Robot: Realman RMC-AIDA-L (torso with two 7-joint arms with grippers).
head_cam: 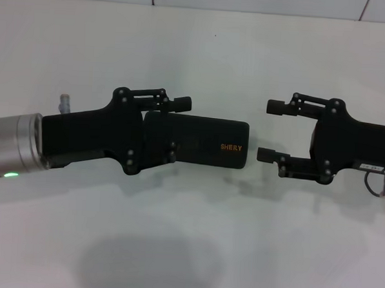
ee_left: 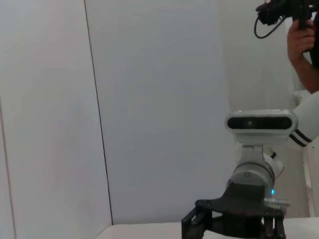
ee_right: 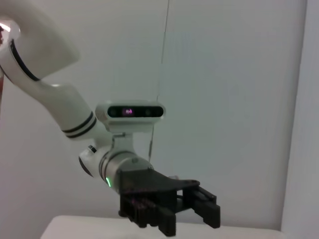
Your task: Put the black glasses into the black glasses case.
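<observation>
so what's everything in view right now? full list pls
black glasses case: 1, black with orange SHERY lettering, closed, flat on the table centre
black glasses: 0 in view
table: 1, white, under everything
wall: white panels with dark seams, behind the table
bystander's hand: 1, bare skin, in the background beyond the right arm, holding a black device
left claw: 1, black, open, over the case's left end; contact can't be told
right claw: 1, black, open, just off the case's right end, apart from it
</observation>
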